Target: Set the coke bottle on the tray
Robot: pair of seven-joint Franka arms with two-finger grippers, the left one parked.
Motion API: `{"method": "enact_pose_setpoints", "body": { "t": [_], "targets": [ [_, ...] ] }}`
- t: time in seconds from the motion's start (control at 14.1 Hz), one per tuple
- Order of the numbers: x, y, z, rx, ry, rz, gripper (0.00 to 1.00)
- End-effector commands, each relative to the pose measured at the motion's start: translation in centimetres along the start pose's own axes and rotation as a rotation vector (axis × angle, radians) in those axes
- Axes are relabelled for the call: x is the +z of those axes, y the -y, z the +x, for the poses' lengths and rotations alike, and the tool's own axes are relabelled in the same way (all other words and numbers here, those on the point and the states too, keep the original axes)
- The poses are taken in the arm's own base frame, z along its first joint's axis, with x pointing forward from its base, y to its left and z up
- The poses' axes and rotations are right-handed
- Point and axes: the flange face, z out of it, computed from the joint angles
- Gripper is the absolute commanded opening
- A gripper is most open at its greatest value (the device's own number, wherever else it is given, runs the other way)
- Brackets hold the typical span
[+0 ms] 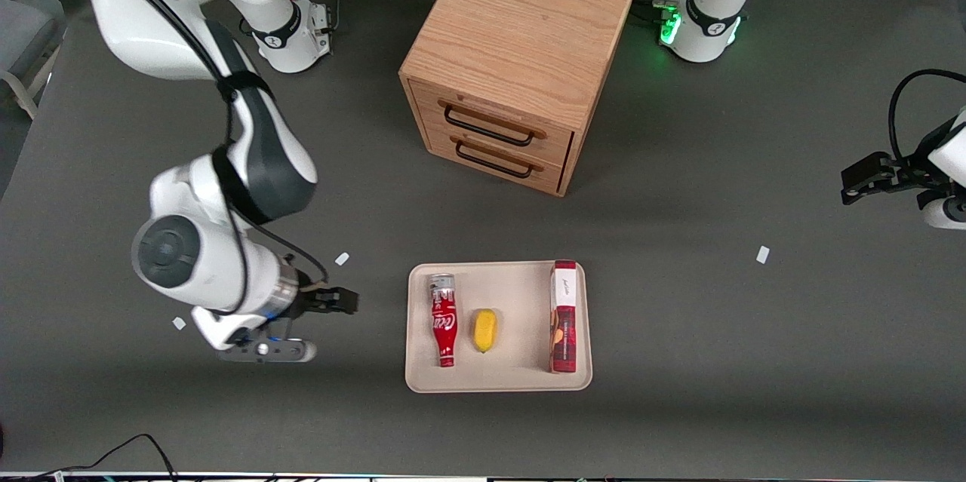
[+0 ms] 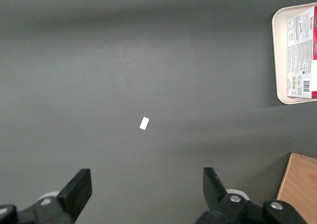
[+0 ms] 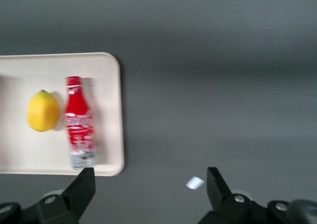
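The right arm's black two-finger gripper (image 1: 343,302) hangs with fingers spread and empty over bare grey table (image 1: 226,406), near the cream-beige rimmed tray (image 1: 521,384). The slim red coke bottle (image 1: 444,320), white script logo up, lies on the tray along the edge nearest the gripper, beside a yellow lemon (image 1: 484,330) and a red-and-white box (image 1: 563,316)

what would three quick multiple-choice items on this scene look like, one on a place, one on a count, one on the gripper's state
1. Where is the coke bottle?
A. lying on the tray
B. standing on the cabinet
C. in the gripper

2. How many things lie on the tray?
A. one
B. three
C. five

3. How is the gripper?
A. shut on the bottle
B. shut on the lemon
C. open, holding nothing

Answers:
1. A, it lies on its side beside the lemon.
2. B, bottle, lemon and red-and-white box.
3. C, its fingers stand apart over bare table, beside the tray.
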Motion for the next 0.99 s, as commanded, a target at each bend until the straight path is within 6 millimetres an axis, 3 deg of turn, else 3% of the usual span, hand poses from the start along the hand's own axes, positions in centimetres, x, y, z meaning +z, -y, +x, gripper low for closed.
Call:
{"method": "enact_pose_setpoints", "body": {
  "t": [0.0,0.21,0.5,0.78,0.92],
  "targets": [
    [-3.9,-4.7,-3.9,-0.033,-0.001,-0.043,1.00],
    [-7.2,-9.8,-8.0,0.067,-0.009,0.008,1.00],
    [-9.8,-14.4,-12.9,0.038,-0.004,-0.002,1.00],
    [-14.1,-17.6,-16.9,0.068,-0.028,-0.034,1.00],
    [-16.1,-18.0,-18.0,0.073,-0.032,-0.035,1.00]
  ]
}}
